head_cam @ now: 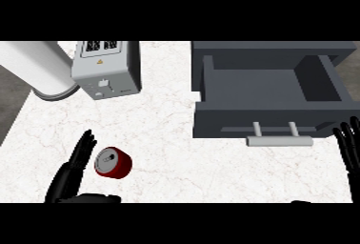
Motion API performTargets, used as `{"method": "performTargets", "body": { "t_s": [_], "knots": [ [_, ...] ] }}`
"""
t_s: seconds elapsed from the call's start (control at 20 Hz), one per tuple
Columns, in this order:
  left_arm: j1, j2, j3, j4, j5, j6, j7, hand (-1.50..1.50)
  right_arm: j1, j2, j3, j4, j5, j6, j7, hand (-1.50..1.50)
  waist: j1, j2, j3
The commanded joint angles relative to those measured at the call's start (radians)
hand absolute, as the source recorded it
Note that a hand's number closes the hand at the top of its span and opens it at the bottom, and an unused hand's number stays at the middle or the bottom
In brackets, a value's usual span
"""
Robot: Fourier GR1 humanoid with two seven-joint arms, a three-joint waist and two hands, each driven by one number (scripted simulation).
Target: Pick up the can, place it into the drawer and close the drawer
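Still the first step: picking up, not yet done. Nothing lifted, nothing in the drawer.

White marble tabletop (175, 143) under everything. Big grey drawer (271, 86) at the right, pulled open, nothing to see inside, pale handle (279, 139) on its front wall facing the robot. Grey box machine (107, 69) standing at the back left, with a wide white roll (42, 69) just beside it at the far left.

Left hand (74, 169) low at the left, fingers (84, 147) straight and close together, pointing up the view, holding nothing. Right hand (348, 147) at the right edge, only straight dark fingers showing, resting there beside the drawer's front corner, open too.

Red can (112, 162) standing upright on the tabletop, silver top showing, just right of the left hand, maybe touching, hard to tell.

Next, likely: curl the left fingers round the can, lift it, carry it to the right and over the drawer's front wall, let go inside. Then push the front wall in to close.

In the way: only that front wall and its handle, so the can needs to go up high enough. A round can standing upright might tip over when nudged. Box machine and roll well apart from the path.
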Motion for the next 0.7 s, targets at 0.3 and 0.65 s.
{"method": "performTargets", "body": {
  "t_s": [0.3,0.65],
  "knots": [
    [-0.035,0.041,0.064,0.084,0.032,-0.032,-0.007,-1.50,0.086,0.030,0.013,0.017,0.022,0.024,-0.124,-1.50,-0.001,0.000,0.000],
    [-0.150,0.012,0.065,0.303,-0.002,-0.004,-0.135,-1.50,-0.011,-0.009,-0.009,-0.144,-0.033,0.006,0.149,-1.50,-0.002,0.000,0.000]
  ]
}}
